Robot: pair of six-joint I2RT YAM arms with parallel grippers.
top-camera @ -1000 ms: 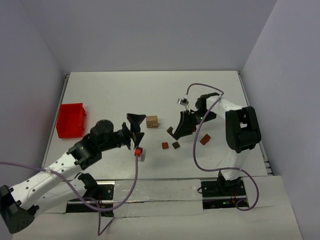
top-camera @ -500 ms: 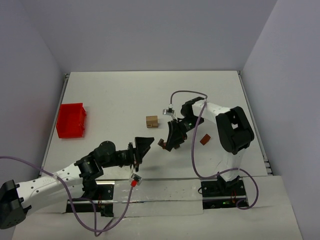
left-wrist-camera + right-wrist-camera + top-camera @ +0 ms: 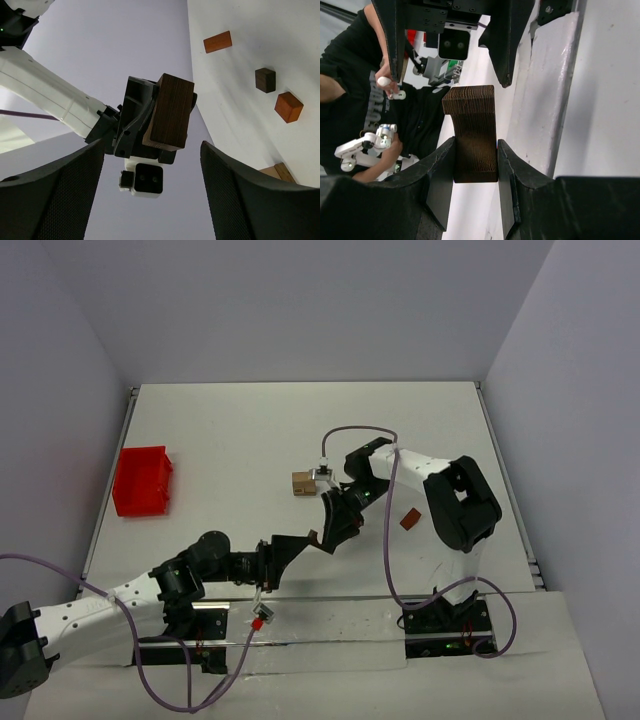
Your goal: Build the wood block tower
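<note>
**A:** Since 0.5 s ago the right gripper (image 3: 476, 144) has swung the dark brown striped wooden block (image 3: 471, 112) down-left, up to the left gripper (image 3: 288, 552). How's the grip?

**B:** Clamped on the block's lower half, aloft over the white table (image 3: 250, 430). The left gripper gapes wide, its gap facing the block and not touching it.

**A:** The rest?

**B:** 2 light tan wooden blocks (image 3: 303, 483) touch each other on the table. 1 reddish-brown wooden slab (image 3: 411, 519) lies well apart to the right.

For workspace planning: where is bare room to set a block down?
Free: the table behind the tan blocks, and between them and the red bin. Crowded: where left tool and right tool meet at the dark block.
</note>
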